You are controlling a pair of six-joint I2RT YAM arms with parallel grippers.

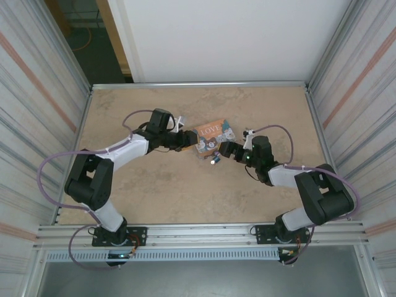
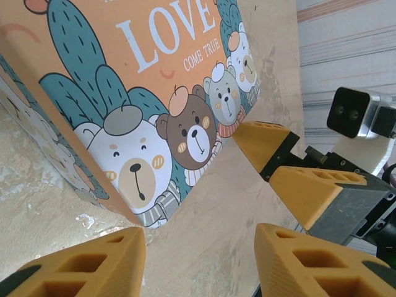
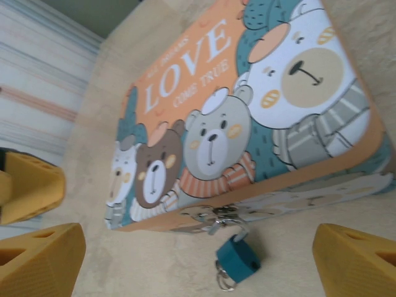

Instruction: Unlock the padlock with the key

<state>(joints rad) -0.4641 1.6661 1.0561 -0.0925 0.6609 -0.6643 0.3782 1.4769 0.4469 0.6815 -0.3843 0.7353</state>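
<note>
The tiny blue padlock [image 3: 238, 257] lies on the table against the front wall of the orange "LOVE" tin [image 3: 204, 93], its thin silvery shackle [image 3: 238, 224] hooked through the tin's hasp. One shackle end looks free of the body. A small silvery ring [image 3: 223, 281] sticks out under the padlock; I cannot make out the key itself. My right gripper [image 3: 198, 247] is open, with its fingers either side of the padlock and not touching it. My left gripper [image 2: 201, 260] is open over bare table by the tin's corner [image 2: 148, 216]. From above, both grippers [image 1: 185, 141] [image 1: 224, 150] flank the tin [image 1: 212, 137] and the padlock [image 1: 216, 157].
The right gripper's yellow fingers [image 2: 309, 185] sit close in front of the left gripper. The marbled tabletop [image 1: 161, 192] is walled by pale striped curtains left and right, with a rail along the near edge [image 1: 198, 232].
</note>
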